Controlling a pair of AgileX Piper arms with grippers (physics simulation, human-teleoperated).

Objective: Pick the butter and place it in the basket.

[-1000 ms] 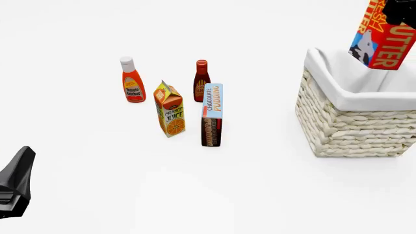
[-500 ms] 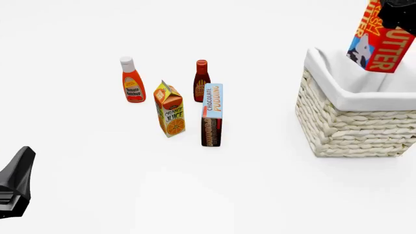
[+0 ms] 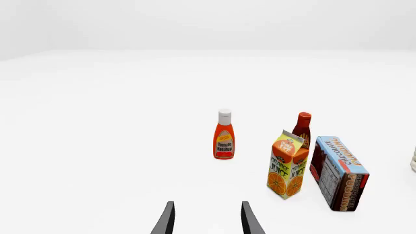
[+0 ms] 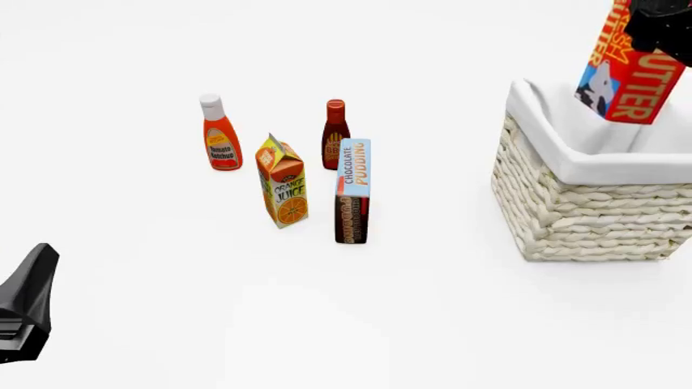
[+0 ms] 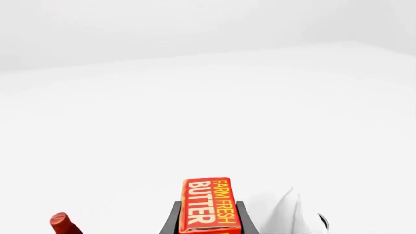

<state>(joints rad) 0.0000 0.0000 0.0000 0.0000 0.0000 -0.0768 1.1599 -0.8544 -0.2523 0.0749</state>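
Observation:
The butter (image 4: 630,73), a red-orange box with a cow picture, hangs tilted above the back of the basket (image 4: 589,168), a cream wicker basket with a white lining at the right. My right gripper (image 4: 655,34) is shut on the butter's upper end. In the right wrist view the butter (image 5: 209,204) sits between both fingers (image 5: 174,219), with a bit of the basket lining (image 5: 286,209) beyond. My left gripper (image 4: 31,304) stays low at the near left. Its jaws are open and empty in the left wrist view (image 3: 208,218).
A ketchup bottle (image 4: 220,134), an orange juice carton (image 4: 282,182), a dark red sauce bottle (image 4: 335,131) and a chocolate pudding box (image 4: 352,191) stand grouped left of the basket. The left wrist view shows the same group ahead of the left gripper.
The butter has sunk slightly toward the basket and turned a little in the right gripper. The left arm has not moved.

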